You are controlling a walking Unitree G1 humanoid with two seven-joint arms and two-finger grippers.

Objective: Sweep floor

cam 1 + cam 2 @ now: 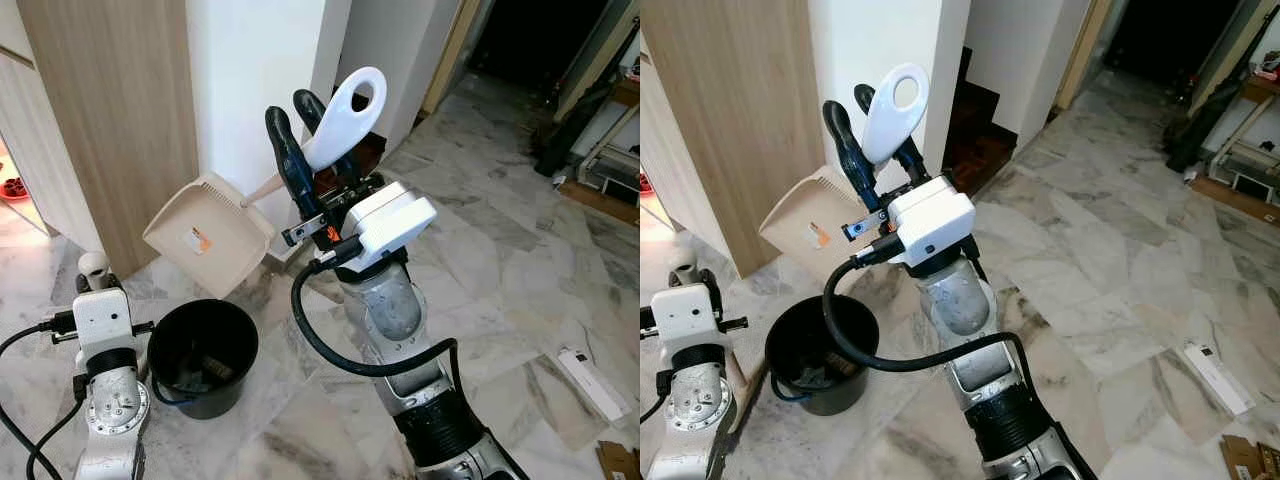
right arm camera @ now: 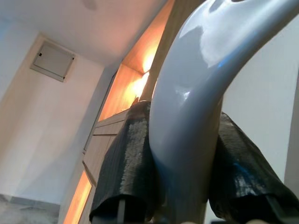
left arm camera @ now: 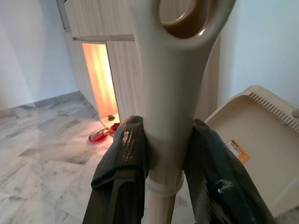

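Emptying step, I'd say: right gripper (image 1: 305,115) clamps the dustpan (image 1: 208,233) handle above the bucket (image 1: 203,355); left gripper (image 3: 173,154) clamps another handle. Next, tip it further.

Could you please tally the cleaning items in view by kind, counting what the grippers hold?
Dustpan, its white handle in the right gripper: 1
Black bucket: 1
Beige-handled tool, in the left gripper: 1
Total: 3
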